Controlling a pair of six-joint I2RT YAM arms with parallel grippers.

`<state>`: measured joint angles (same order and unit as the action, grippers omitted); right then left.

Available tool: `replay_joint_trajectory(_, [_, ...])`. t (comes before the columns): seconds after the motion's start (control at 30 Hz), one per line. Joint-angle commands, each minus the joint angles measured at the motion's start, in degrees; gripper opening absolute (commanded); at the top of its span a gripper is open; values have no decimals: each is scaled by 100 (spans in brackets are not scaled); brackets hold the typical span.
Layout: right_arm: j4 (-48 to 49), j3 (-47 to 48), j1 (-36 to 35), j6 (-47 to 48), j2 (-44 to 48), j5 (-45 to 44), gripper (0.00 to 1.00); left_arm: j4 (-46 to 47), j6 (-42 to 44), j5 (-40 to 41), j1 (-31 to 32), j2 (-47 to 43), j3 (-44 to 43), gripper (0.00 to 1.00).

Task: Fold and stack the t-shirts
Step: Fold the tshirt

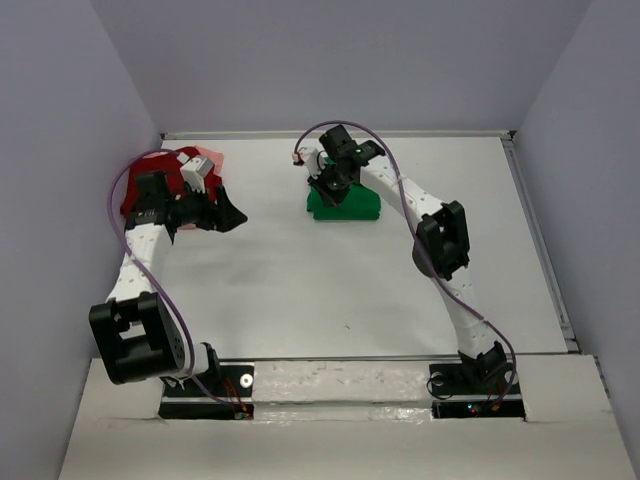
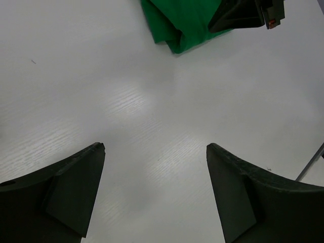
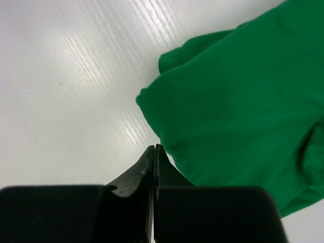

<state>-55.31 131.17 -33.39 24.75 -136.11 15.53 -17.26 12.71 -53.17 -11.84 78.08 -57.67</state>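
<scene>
Two t-shirts, one dark red and one pale pink, lay heaped far left by the left gripper, jaws apart. The right gripper, closed on nothing, hung at the folded green t-shirt, far centre. The next pinch probably wanted a single layer of cloth.

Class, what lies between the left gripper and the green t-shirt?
Only bare table, seen in the left wrist view between left gripper and green t-shirt.

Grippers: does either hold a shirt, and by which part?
Neither, it seems. Left gripper open over the table; right gripper shut beside the green shirt, no cloth between.
</scene>
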Motion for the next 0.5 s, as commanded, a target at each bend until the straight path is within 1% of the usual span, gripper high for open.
replay_joint_trajectory(0.0, [-15,567,-115,-67,-90,240,0,214,-41,131,-12,-364,71,90])
replay_joint_trajectory(0.13, [37,795,-115,-6,-231,249,0,223,-23,237,-12,-425,115,90])
replay_joint_trajectory(0.47, [354,594,-115,65,-521,293,0,258,21,395,-12,-531,212,90])
